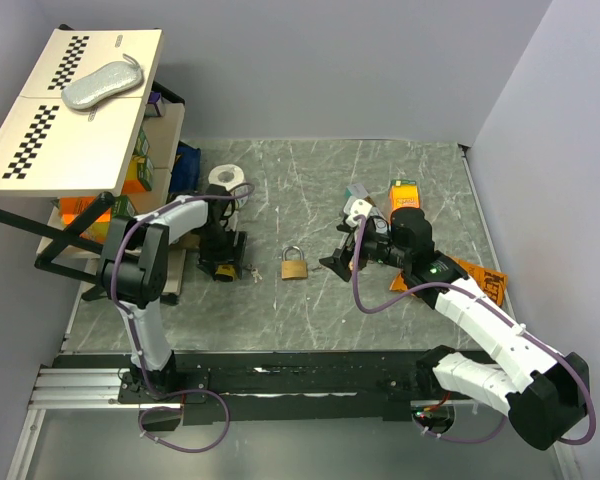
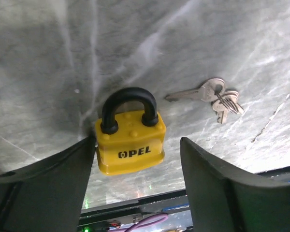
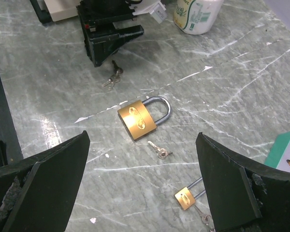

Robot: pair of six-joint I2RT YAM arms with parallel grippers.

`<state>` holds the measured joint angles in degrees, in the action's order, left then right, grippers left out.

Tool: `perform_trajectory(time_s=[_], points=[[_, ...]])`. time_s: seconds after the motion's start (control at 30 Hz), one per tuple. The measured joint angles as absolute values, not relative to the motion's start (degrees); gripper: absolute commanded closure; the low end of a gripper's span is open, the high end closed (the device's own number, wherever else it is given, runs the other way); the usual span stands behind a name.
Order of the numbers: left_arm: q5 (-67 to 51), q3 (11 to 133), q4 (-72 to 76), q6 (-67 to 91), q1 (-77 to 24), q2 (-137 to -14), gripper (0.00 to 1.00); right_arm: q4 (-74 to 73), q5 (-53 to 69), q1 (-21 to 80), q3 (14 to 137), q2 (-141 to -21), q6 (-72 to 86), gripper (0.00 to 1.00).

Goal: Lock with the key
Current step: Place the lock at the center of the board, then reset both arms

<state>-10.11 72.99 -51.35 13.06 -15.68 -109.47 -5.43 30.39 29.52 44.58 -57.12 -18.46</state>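
Observation:
A yellow padlock (image 2: 130,140) with a black shackle lies on the marble table between my left gripper's (image 2: 137,141) fingers. Its left side is against the left finger (image 2: 48,183), and a gap separates it from the right finger. This gripper is open. A bunch of silver keys (image 2: 217,96) lies just beyond the lock. A brass padlock (image 3: 137,120) with its shackle closed lies mid-table, a small key (image 3: 159,151) beside it. My right gripper (image 3: 142,137) hovers open above them, holding nothing. A smaller long-shackle brass padlock (image 3: 186,197) lies by its right finger.
A shelf rack topped by a checkered board (image 1: 75,105) stands at the far left. A white labelled tub (image 1: 228,178) sits behind the left gripper (image 1: 221,262). A grey and teal box, an orange box (image 1: 406,190) and an orange packet (image 1: 480,278) surround the right arm.

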Motion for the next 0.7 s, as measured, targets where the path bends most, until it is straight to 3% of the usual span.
perform_trajectory(time_s=[0.3,0.33,0.37,0.7], points=[[-10.3,73.5,-51.8,13.2,-16.2,-109.5,0.16,-5.5,30.5,29.3,44.6,-57.6,-18.4,0.01],[-10.4,73.6,-51.9,13.2,-16.2,-109.4,0.14,-5.6,30.5,29.3,44.7,-57.6,-18.4,0.01],[-10.4,73.8,-51.9,13.1,-16.2,-109.3,0.0,-5.6,30.4,29.3,44.7,-57.6,-18.3,0.01],[-10.2,85.0,-48.6,10.1,-16.2,-100.1,0.04,-5.6,29.8,25.2,45.6,-57.5,-13.4,0.01]])
